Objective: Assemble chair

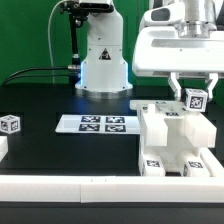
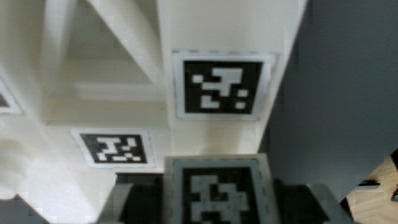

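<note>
Chair's loose tagged cube sat on black worktop at exterior view's far left. Left of centre lay marker board, flat, apart from cube. Behind board stood white robot base. At exterior view's right stood half-built chair, chunky white blocks with tags, near white front rim. Above it hung claw, clamped on small tagged block; contact with chair unclear. Wrist view: block in grip, tagged faces of chair just beyond.
</note>
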Robot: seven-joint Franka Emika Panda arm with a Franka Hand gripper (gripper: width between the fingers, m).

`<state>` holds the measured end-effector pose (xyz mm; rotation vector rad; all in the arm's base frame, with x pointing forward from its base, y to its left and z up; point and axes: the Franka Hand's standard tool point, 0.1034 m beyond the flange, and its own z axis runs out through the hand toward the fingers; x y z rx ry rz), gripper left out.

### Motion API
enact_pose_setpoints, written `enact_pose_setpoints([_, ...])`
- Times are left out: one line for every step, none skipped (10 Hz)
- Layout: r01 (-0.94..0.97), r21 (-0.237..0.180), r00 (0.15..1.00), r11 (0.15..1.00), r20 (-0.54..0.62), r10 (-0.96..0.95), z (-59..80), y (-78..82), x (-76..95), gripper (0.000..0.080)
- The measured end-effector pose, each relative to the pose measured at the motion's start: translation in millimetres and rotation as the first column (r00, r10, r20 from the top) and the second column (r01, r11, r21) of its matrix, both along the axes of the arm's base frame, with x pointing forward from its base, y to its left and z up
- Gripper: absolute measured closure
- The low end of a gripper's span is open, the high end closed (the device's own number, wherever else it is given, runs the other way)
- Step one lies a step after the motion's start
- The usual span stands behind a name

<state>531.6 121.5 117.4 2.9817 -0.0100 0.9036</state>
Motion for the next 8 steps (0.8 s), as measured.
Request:
enact_pose_setpoints([0.000,0.000,1.000,1.000,0.000,0.000,-0.1,0.1,0.1,0.0515])
enact_pose_setpoints([0.000,0.000,1.000,1.000,0.001,0.000,-0.1,0.2,0.3,0.0515])
enact_pose_setpoints([0.000,0.000,1.000,1.000,0.001,0.000,0.0,0.3,0.7,0.0515])
enact_pose_setpoints([0.000,0.000,1.000,1.000,0.000,0.000,0.0,0.3,0.8,0.0515])
enact_pose_setpoints([0.000,0.000,1.000,1.000,0.000,0.000,0.0,0.3,0.8,0.0515])
enact_pose_setpoints([0.000,0.000,1.000,1.000,0.000,0.000,-0.1,0.3,0.8,0.0515])
enact_pose_setpoints([0.000,0.000,1.000,1.000,-0.002,0.000,-0.6,0.3,0.4,0.0515])
enact_pose_setpoints([0.000,0.000,1.000,1.000,-0.002,0.000,-0.6,0.3,0.4,0.0346])
